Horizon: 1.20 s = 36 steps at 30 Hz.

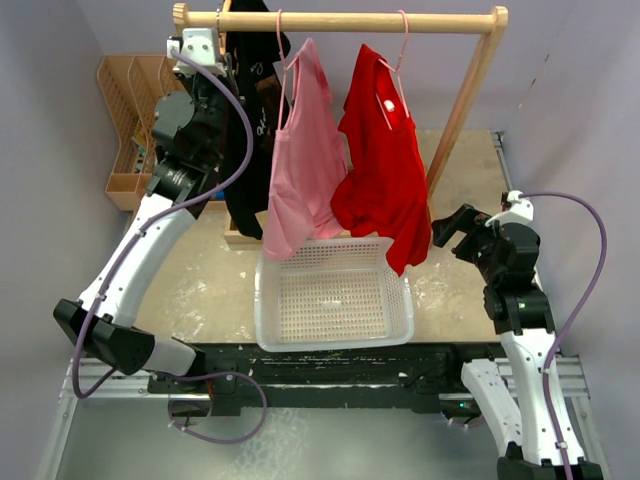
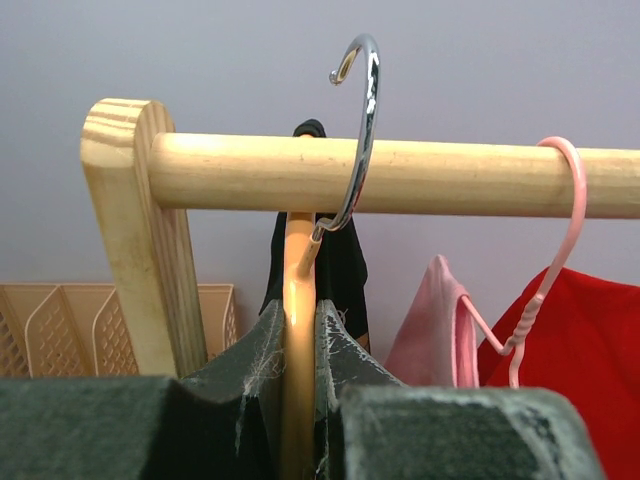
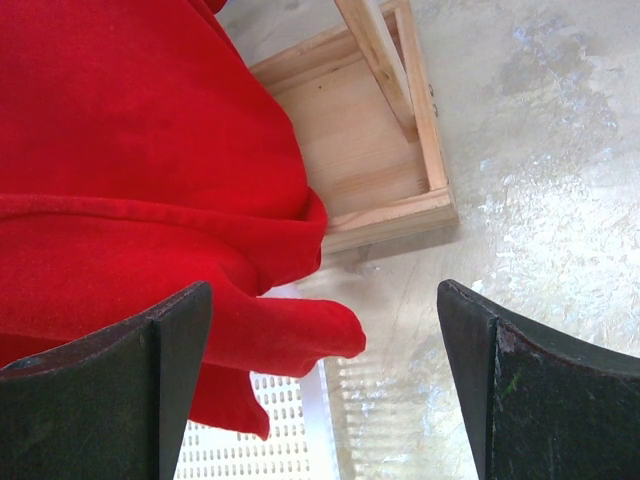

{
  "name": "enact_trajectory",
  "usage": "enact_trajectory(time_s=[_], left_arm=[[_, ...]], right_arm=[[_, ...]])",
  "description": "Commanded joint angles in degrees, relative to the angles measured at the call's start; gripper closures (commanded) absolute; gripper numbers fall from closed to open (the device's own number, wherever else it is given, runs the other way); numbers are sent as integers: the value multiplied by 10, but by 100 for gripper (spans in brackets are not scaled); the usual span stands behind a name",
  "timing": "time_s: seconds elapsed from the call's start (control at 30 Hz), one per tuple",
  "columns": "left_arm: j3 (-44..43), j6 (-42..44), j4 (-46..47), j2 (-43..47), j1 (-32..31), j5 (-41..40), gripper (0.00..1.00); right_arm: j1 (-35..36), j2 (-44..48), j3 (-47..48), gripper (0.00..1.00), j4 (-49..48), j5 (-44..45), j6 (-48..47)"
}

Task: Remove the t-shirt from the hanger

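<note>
A wooden rail (image 1: 340, 20) carries three garments: a black t-shirt (image 1: 250, 150) on an orange hanger (image 2: 298, 290) with a metal hook (image 2: 362, 130), a pink top (image 1: 305, 160), and a red t-shirt (image 1: 385, 170) on a pink hanger (image 1: 400, 50). My left gripper (image 1: 235, 75) is up at the rail's left end, shut on the orange hanger's neck (image 2: 298, 335) just below the rail (image 2: 400, 178). My right gripper (image 1: 445, 228) is open, level with the red t-shirt's lower right edge; a red fold (image 3: 290, 335) hangs just beyond the fingertips (image 3: 322, 290), untouched.
A white perforated basket (image 1: 262, 300) sits on the table under the garments; its corner shows in the right wrist view (image 3: 320, 420). The rack's wooden base (image 3: 390, 190) and slanted post (image 1: 465, 100) stand close behind my right gripper. A tan mesh organiser (image 1: 125, 110) is at far left.
</note>
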<state>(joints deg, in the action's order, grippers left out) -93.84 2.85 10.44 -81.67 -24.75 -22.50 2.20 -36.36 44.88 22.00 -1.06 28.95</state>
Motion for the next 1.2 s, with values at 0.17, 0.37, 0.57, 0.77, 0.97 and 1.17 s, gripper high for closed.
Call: enact_trajectory(time_s=[0.17,0.37,0.57,0.77,0.97,1.17], left_arm=[[45,5,28,78,4,13,100],[66,-9,-38,109,4,35,100],[71,-19,-127,153,4,57,100],[70,-32,-196,208,4,75,100],[55,-48,-263,256,4,90,100],[27,-76,-325,306,4,120,100]], right_arm=[[1,0,6,5,-29,5,-1],[1,2,10,4,-30,18,-2],[1,6,-1,4,-47,25,-1],[1,-4,-5,5,-66,21,0],[1,-4,5,6,-86,13,-8],[1,-24,52,9,-100,-18,-26]])
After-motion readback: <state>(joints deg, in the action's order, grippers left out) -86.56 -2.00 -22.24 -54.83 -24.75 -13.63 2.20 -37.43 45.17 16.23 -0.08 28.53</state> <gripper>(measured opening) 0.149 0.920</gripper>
